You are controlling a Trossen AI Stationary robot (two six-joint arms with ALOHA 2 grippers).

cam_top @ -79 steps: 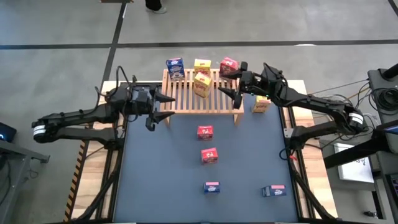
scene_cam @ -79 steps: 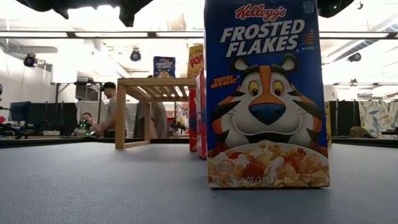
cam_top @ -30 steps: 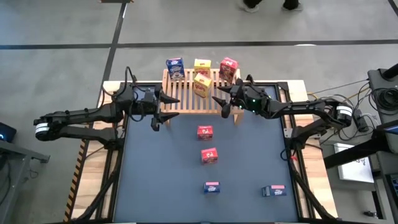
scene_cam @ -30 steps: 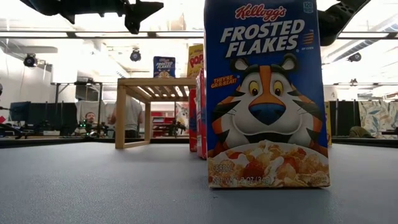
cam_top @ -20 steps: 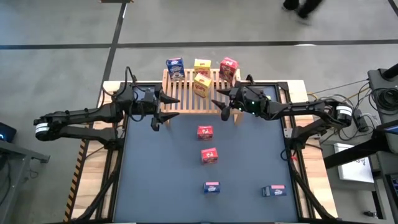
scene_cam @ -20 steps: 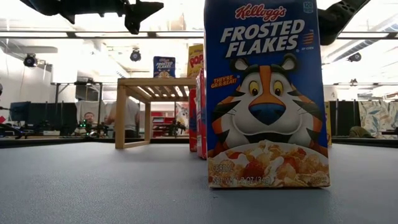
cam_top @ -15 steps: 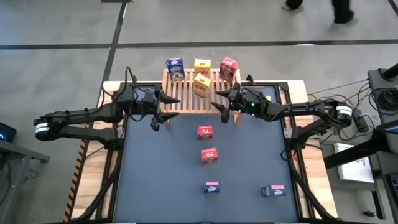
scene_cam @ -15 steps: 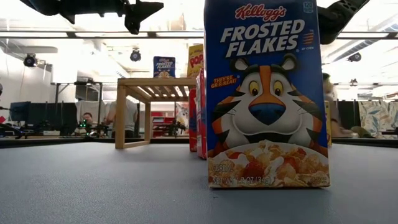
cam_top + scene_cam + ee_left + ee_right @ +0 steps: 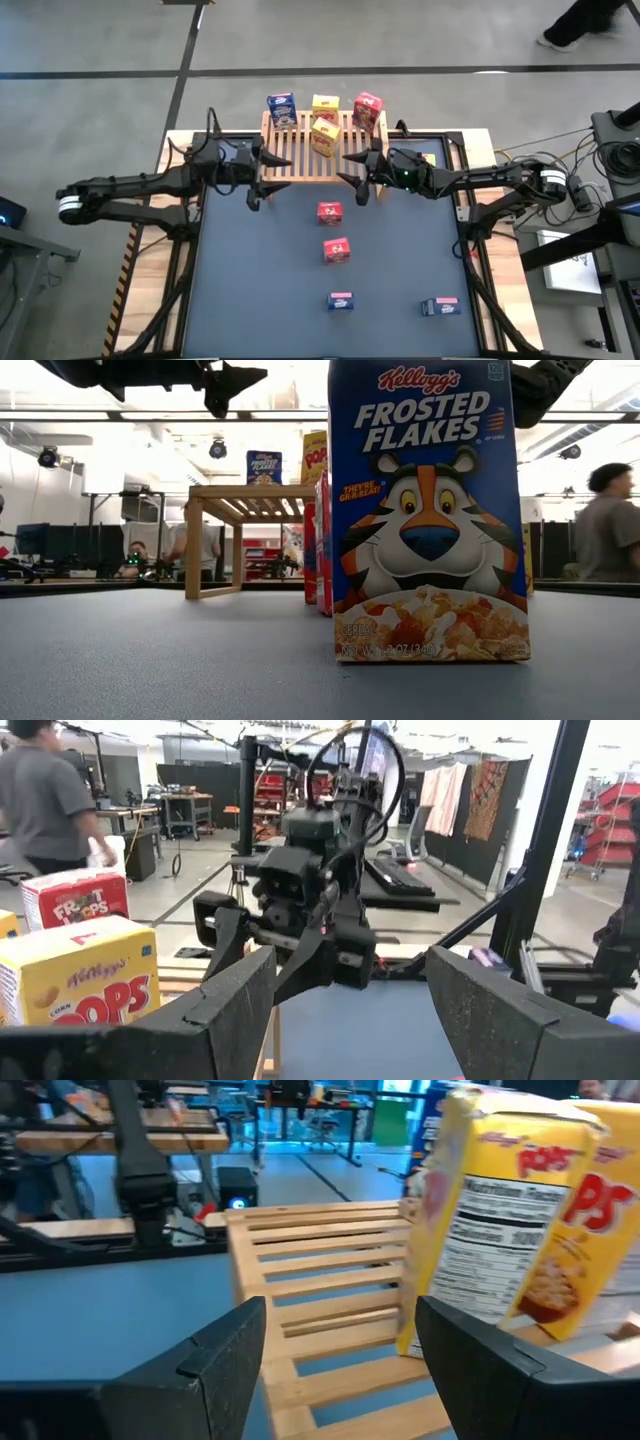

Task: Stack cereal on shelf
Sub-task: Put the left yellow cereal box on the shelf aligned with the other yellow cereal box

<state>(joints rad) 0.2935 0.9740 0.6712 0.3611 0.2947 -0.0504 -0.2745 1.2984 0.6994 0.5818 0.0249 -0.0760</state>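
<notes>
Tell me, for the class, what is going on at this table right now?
A two-armed robot is putting small cereal boxes on a wooden shelf. Four boxes are on the shelf: blue, two yellow, and red. Two red and two blue boxes wait on the table. Both hands are open and empty: the right hand at the shelf's front edge, the left hand at its left end.

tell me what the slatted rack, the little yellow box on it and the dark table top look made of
The slatted rack: light unpainted wood by its pale matte bars, grain too faint to confirm. The little yellow box: thin printed cardboard, with folded edges and a nutrition panel. The dark table top: grey-blue, matte, faintly textured; perhaps a mat or laminate, hard to tell which.
</notes>
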